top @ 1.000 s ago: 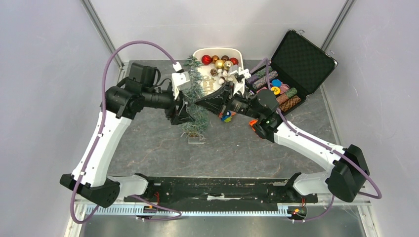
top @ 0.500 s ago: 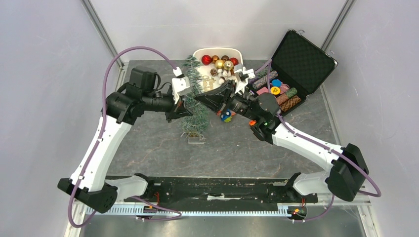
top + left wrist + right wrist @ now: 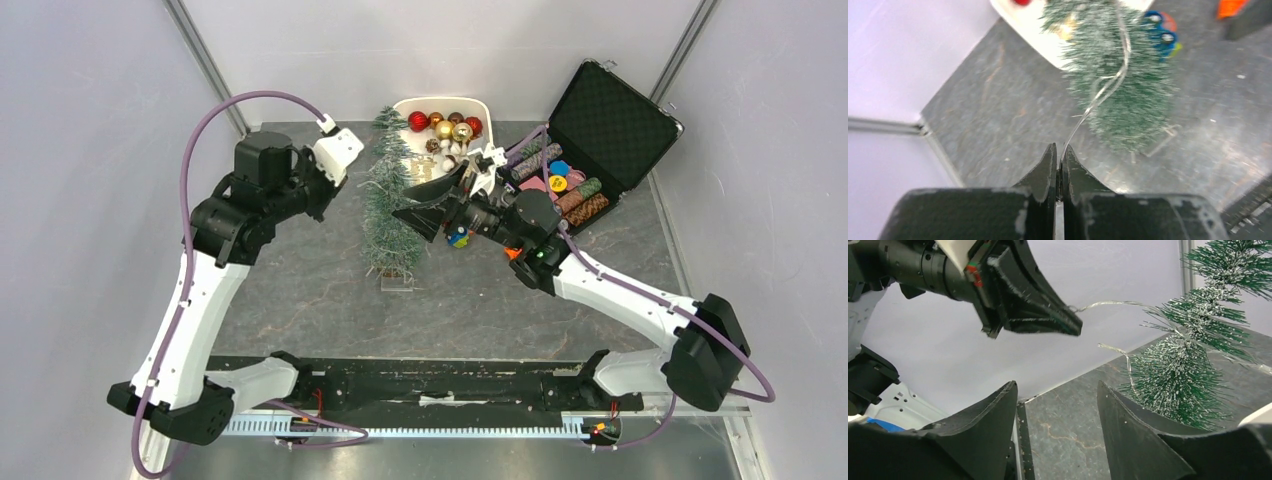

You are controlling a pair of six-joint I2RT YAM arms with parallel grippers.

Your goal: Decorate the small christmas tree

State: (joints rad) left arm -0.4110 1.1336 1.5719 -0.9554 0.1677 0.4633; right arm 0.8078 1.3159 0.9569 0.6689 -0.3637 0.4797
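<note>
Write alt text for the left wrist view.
Left gripper is shut on a thin silver wire that runs up into the small christmas tree standing on the grey table. A white tray shows its edge at the top, behind the tree.

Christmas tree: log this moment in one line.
left gripper: shut on silver wire | silver wire: runs to small christmas tree | right gripper: open, empty

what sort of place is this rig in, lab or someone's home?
Probably an enclosed robot test cell: plain white panel walls on metal frame posts, two arms bolted at the table edge, staged props like the small christmas tree.
</note>
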